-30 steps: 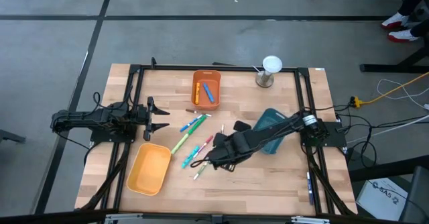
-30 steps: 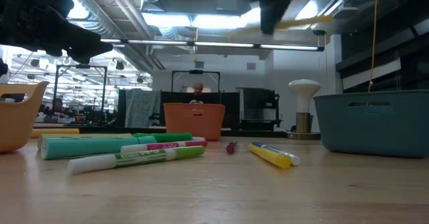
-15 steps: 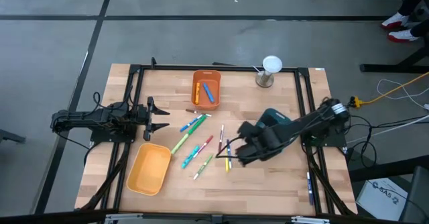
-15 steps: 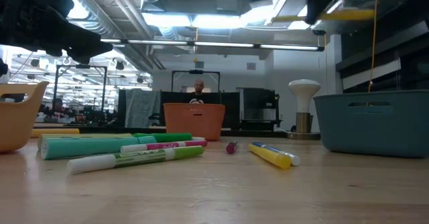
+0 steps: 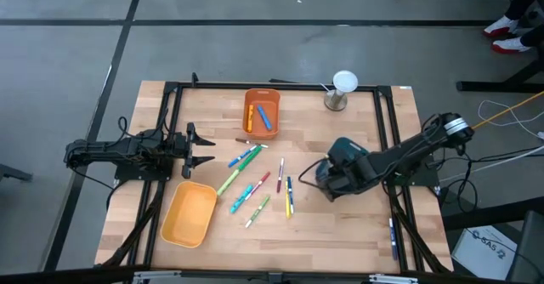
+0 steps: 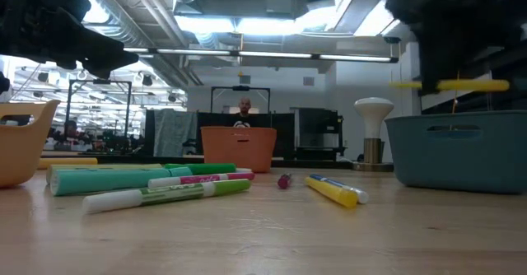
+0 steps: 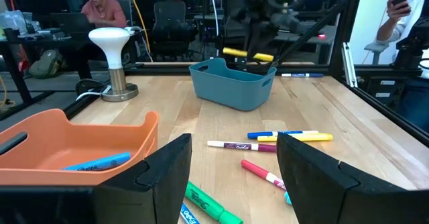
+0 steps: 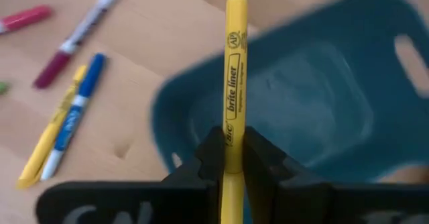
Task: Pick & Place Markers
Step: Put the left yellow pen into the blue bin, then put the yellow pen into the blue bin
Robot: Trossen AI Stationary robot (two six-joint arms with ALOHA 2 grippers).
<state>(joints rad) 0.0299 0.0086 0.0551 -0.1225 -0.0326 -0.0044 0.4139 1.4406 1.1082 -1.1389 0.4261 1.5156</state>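
High view – right gripper (image 5: pixel 327 180): it hangs over the near-left edge of the teal plastic bin (image 5: pixel 350 158) on the right half of the wooden desk (image 5: pixel 340 224).
High view – left gripper (image 5: pixel 202 146): it waits at the desk's left side, beside the loose markers, its jaws spread.
High view – loose markers (image 5: pixel 255 180): about ten thin coloured sticks lie scattered on the desk's middle, between the yellow-orange plastic bin (image 5: pixel 189 214) and the teal one.
High view – orange plastic bin (image 5: pixel 262 112): it sits at the far edge and holds a blue and an orange marker; a white mushroom-shaped lamp (image 5: pixel 341 89) stands to its right.

Low view – yellow highlighter marker (image 6: pixel 451 85): it is held level in the air, above the teal bin's rim and clear of it, under the dark right arm.
Low view – desk markers: green, pink and yellow ones lie flat in the foreground.

Left wrist view – left jaws: the two dark fingers (image 7: pixel 165 170) stand wide apart with nothing between them.
Left wrist view – far side: the yellow highlighter shows above the teal bin, gripped by the right arm.

Right wrist view – right jaws: they pinch the yellow highlighter near its lower end; the barrel sticks straight out past the fingertips.
Right wrist view – below the marker: the teal bin's open inside lies under the highlighter's middle.
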